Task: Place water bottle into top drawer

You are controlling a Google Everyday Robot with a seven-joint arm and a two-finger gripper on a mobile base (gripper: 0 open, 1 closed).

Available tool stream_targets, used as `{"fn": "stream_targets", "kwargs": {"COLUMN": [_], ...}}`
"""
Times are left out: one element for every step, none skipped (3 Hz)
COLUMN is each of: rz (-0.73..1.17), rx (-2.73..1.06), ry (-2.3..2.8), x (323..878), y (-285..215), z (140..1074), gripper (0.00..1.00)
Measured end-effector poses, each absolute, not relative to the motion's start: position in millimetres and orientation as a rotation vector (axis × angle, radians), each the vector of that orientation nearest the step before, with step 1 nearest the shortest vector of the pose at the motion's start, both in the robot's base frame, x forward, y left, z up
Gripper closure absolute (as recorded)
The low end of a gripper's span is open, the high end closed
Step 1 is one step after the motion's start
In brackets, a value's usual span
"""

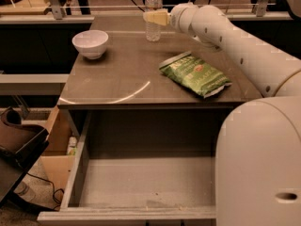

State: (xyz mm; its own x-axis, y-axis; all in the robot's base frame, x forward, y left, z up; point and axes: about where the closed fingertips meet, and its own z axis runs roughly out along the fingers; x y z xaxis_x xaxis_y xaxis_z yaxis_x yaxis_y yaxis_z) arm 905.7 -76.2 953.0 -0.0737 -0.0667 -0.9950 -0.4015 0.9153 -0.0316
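Reaching across to the far side of the grey table (117, 74), the robot's white arm (235, 41) held its gripper (154, 18) level with the middle of the water bottle (153, 32). The gripper's cream-coloured tip lay right across the bottle's label. From where I stood I could not tell whether it had the bottle clamped or was merely set against it. The bottle stood upright near the back edge of the tabletop, its white cap showing above the gripper and its clear ribbed lower part below it.

To the right of the bottle and nearer to me lay a green chip bag (194, 73), flat on the table just beside the line of the arm. A white bowl (90, 43) sat upright towards the table's back left corner, well apart from both bottle and bag.

Below the tabletop the top drawer (141, 182) was pulled out towards me, as wide as the table, with its flat grey bottom and low sides in plain sight. The robot's bulky white body (258, 164) stood in front of the drawer's right end and hid that part. Left of the drawer, down by the floor, was a tan box (54, 145), open at the top.
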Motion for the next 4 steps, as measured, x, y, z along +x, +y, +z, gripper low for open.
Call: {"fn": "stream_targets", "kwargs": {"rz": [0.272,0.280,0.319,0.385], "rx": [-0.354,-0.367,-0.413,-0.471], "ry": [1.630,1.602,1.550,1.500], "x": [919,926,930,934], "y": [-79,-78,-69,-51], "z": [947,949,959,972], "gripper": [0.00,0.00,0.00,0.00]}}
